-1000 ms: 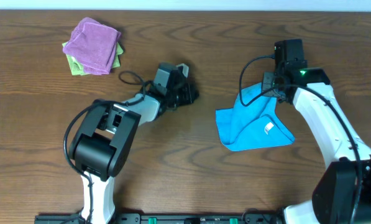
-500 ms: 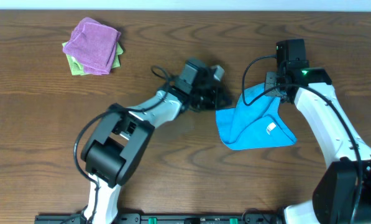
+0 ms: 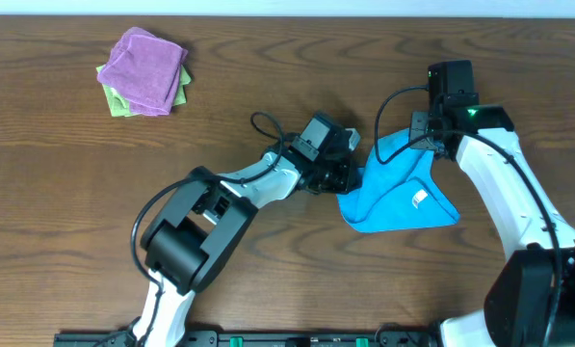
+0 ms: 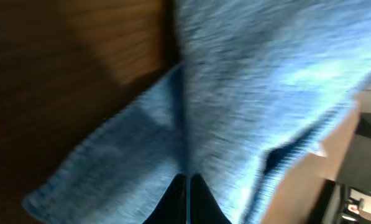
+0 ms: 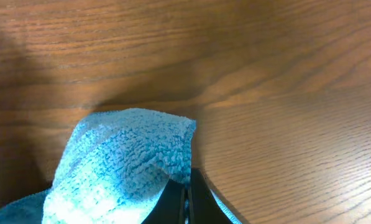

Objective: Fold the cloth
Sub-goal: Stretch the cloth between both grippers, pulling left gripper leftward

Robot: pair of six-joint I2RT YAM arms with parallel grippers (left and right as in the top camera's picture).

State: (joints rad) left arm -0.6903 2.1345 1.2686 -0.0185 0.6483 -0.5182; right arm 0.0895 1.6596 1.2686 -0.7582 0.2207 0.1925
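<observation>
The sky-blue cloth (image 3: 395, 198) lies bunched at the table's right centre, its small white tag (image 3: 419, 198) facing up. My right gripper (image 3: 426, 145) is shut on the cloth's far corner and holds it well above the wood. In the right wrist view the terry corner (image 5: 126, 158) hangs over the closed fingertips of that gripper (image 5: 186, 185). My left gripper (image 3: 351, 175) is shut, nothing held, and its tips are against the cloth's left edge. In the left wrist view, blurred blue fabric (image 4: 253, 93) fills much of the frame beyond that gripper (image 4: 188, 180).
A purple cloth (image 3: 148, 64) lies on a light green cloth (image 3: 117, 102) at the far left of the wooden table (image 3: 268, 280). The left arm's black cable (image 3: 268, 127) loops above its wrist.
My left arm has swept right from the table's middle to the cloth's left edge, its gripper staying shut. The cloth's left edge has shifted slightly. The right arm has held still.
</observation>
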